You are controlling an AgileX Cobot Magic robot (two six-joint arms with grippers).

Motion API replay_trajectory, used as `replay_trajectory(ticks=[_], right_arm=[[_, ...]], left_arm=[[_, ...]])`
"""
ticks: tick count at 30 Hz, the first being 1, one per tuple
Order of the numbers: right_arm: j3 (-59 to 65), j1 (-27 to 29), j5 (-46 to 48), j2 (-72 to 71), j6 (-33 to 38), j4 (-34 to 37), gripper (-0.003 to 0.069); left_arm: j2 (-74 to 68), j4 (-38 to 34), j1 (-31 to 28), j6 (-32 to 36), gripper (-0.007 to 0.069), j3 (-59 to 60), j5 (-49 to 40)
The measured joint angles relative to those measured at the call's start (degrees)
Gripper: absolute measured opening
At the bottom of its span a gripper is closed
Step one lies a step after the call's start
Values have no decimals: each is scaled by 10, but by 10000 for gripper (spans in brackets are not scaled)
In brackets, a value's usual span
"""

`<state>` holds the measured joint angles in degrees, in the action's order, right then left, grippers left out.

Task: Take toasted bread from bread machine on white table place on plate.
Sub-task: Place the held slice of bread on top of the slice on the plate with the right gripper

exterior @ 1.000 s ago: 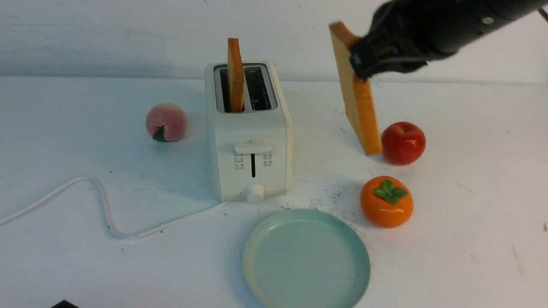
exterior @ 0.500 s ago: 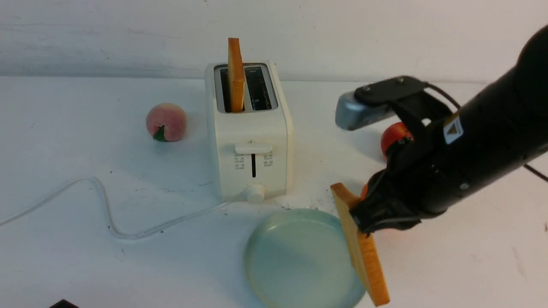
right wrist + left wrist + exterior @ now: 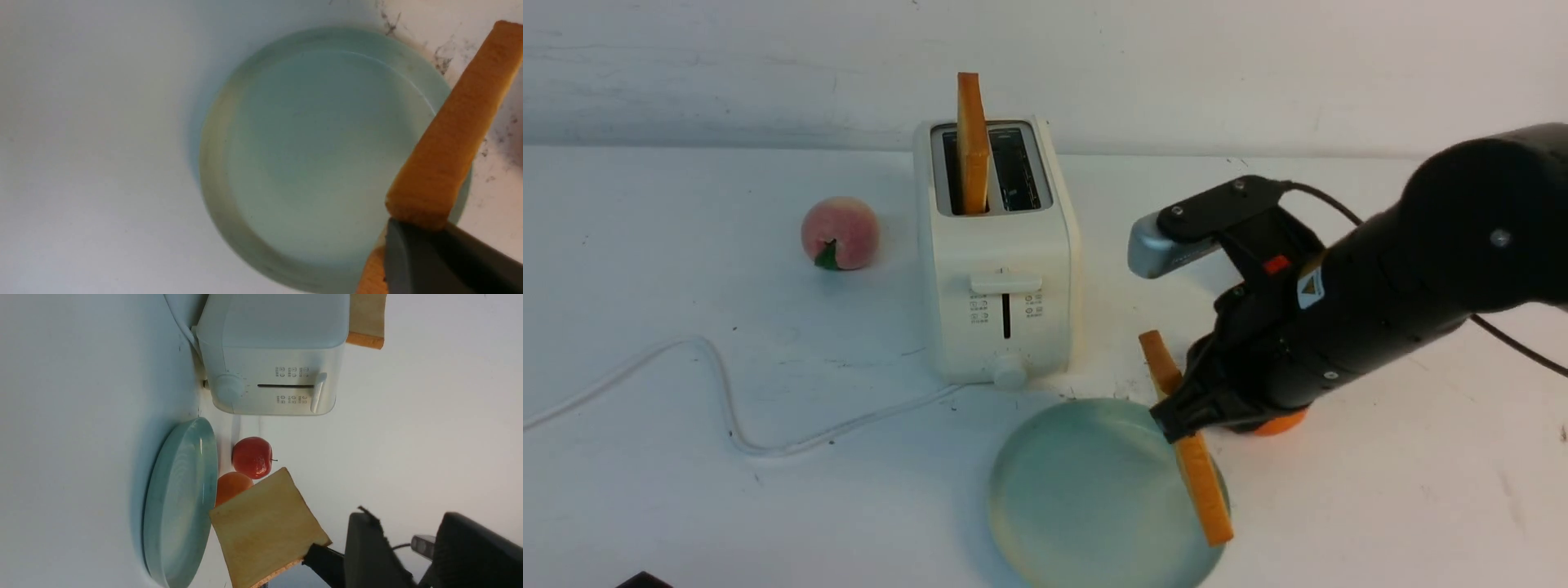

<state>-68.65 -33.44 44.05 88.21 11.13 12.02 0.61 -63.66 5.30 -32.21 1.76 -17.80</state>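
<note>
Best to tip the held toast [image 3: 1205,490] flat toward the middle of the plate [image 3: 1054,498] and lower it before letting go; it stands on edge over the plate's right rim. The right claw [image 3: 1176,418] is pinched tight on its upper part. The other toast [image 3: 971,139] sits in the toaster [image 3: 1001,269], beyond the plate.

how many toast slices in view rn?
2. First slice stands in the bread machine's left slot. Second slice is gripped on edge in the right tool, over the plate's right side. None seen elsewhere.
</note>
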Motion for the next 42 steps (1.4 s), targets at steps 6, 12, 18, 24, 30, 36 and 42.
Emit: replay_trajectory(ticks=[6, 12, 18, 24, 30, 36, 42], right_arm=[[0, 0, -13, 64, 49, 24, 14], [0, 0, -25, 116, 59, 88, 27], [0, 0, -39, 125, 59, 119, 107], [0, 0, -39, 125, 59, 130, 295], [-1, 0, -5, 114, 47, 71, 334], [-3, 0, 61, 85, -48, -83, 98], [-3, 0, 115, 46, -179, -219, -19]], left_arm=[[0, 0, 0, 0, 238, 0, 0], [0, 0, 0, 0, 238, 0, -1], [0, 0, 0, 0, 237, 0, -1], [0, 0, 0, 0, 238, 0, -1], [0, 0, 0, 0, 238, 0, -1], [0, 0, 0, 0, 238, 0, -1], [0, -15, 0, 35, 226, -3, -3]])
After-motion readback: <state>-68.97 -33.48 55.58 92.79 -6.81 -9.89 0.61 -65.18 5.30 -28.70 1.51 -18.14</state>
